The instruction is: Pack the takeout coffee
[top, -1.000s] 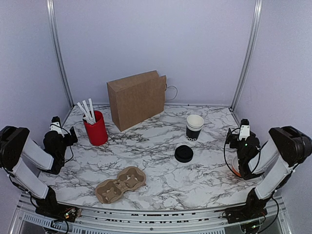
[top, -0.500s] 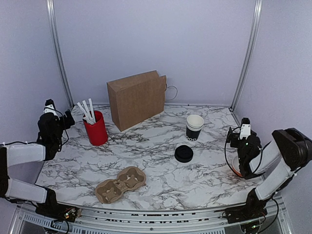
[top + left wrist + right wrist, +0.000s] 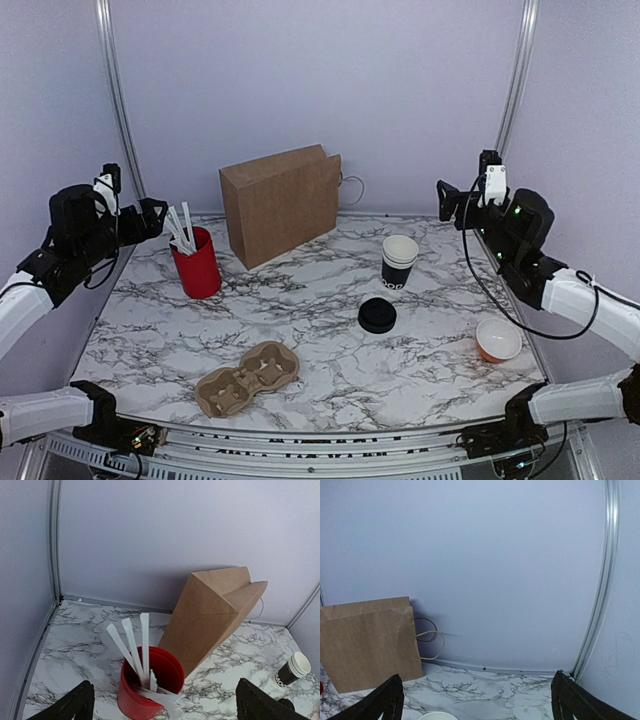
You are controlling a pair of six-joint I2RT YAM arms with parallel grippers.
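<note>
The takeout coffee's black paper cup [image 3: 399,265] with white print near its base stands open at the right of the marble table, white inside. Its black round lid [image 3: 377,315] lies flat on the table just in front of it, apart from the cup. The cup also shows small at the right edge of the left wrist view [image 3: 292,669]. My left gripper [image 3: 148,216] hangs open above the table's left edge, facing the red cup. My right gripper [image 3: 450,200] is open, high at the right, in front of the cup and higher than it. Neither holds anything.
A brown paper bag [image 3: 282,205] with a cord handle stands at the back centre. A red cup of white sticks [image 3: 197,265] is left of it. A cardboard cup carrier [image 3: 248,378] lies at the front. An orange bowl [image 3: 498,340] sits at the right.
Both arms rose from low beside the table. The left gripper swung up toward the red cup; the right lifted away from the orange bowl, uncovering it.
</note>
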